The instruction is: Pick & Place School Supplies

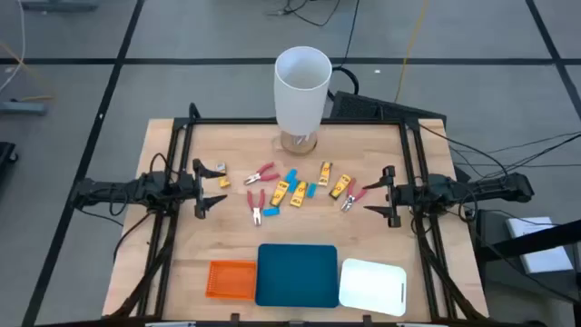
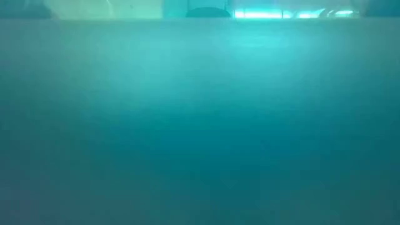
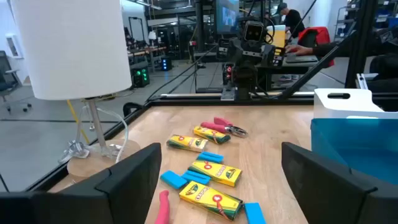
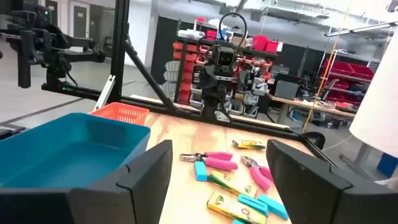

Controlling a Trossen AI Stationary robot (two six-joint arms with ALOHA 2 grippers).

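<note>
The school supplies lie loose on the wooden table between my two grippers. There are red-handled pliers, several yellow boxes and light-blue blocks. One yellow piece lies apart, close to my left gripper. That gripper is open at the table's left, its fingers wide apart in its wrist view. My right gripper is open at the table's right, next to one pair of pliers. Neither touches anything.
A tall white cylinder stands on a stand at the far middle. Along the near edge sit an orange tray, a teal tray and a white tray. Teal fills the low view. People work in the room beyond.
</note>
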